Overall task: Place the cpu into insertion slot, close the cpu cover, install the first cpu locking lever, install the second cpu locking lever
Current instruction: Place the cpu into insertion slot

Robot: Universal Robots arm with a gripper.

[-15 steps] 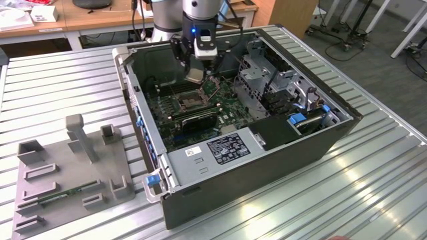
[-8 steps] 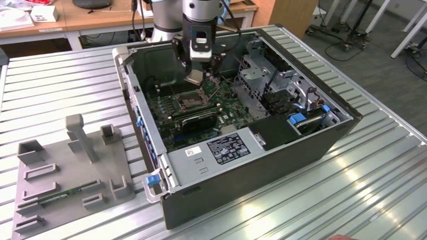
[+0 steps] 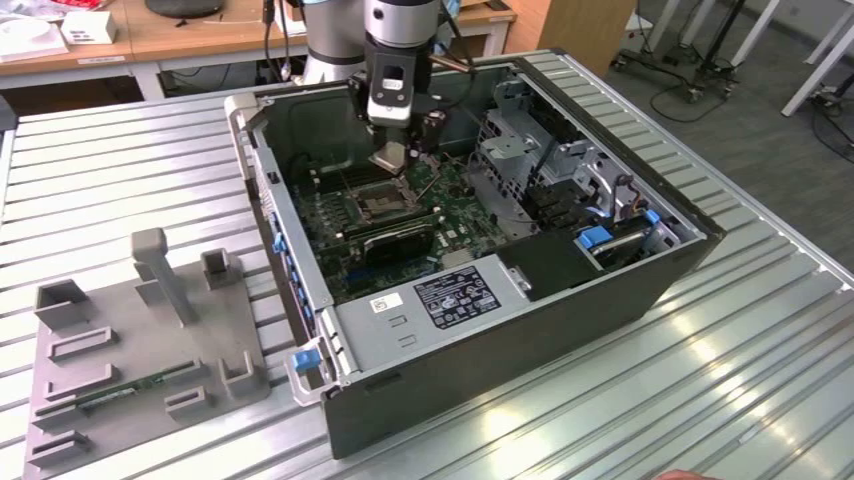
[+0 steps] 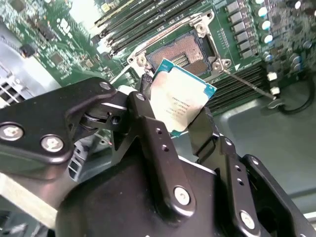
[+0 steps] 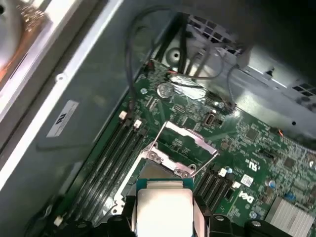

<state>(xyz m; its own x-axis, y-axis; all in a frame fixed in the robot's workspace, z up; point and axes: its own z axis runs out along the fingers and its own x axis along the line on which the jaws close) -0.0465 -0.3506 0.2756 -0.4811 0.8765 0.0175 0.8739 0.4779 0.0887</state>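
An open computer case (image 3: 534, 335) lies on its side on a ribbed metal table (image 3: 721, 390), and the green motherboard (image 3: 454, 205) is fixed to its floor. The insertion slot (image 4: 185, 52) is set in that board; its contact field is bare and nothing sits in it. In the first wrist view the cpu cover (image 5: 190, 138) is swung up off the slot on its hinge. A thin metal lever rod (image 4: 249, 85) reaches out from the slot's corner. Long black memory slots (image 4: 143, 19) run along both sides of the slot, and in the exterior view a long black block (image 3: 396, 238) lies just beside it. A cluster of cables (image 5: 163, 44) lies at the far edge of the board. Outside the case, at the exterior view's left, a grey fixture tray (image 3: 147, 330) holds a green memory stick (image 3: 134, 388) in one of its recesses. The gripper (image 4: 175, 111) hangs inside the case above the slot. Its black fingers (image 4: 153, 138) are clenched on two opposite edges of the cpu (image 4: 182, 96). The chip is held clear of the board, metal top toward the wrist cameras. In the second wrist view it looks tilted, and its far corner overlaps the slot's rim.
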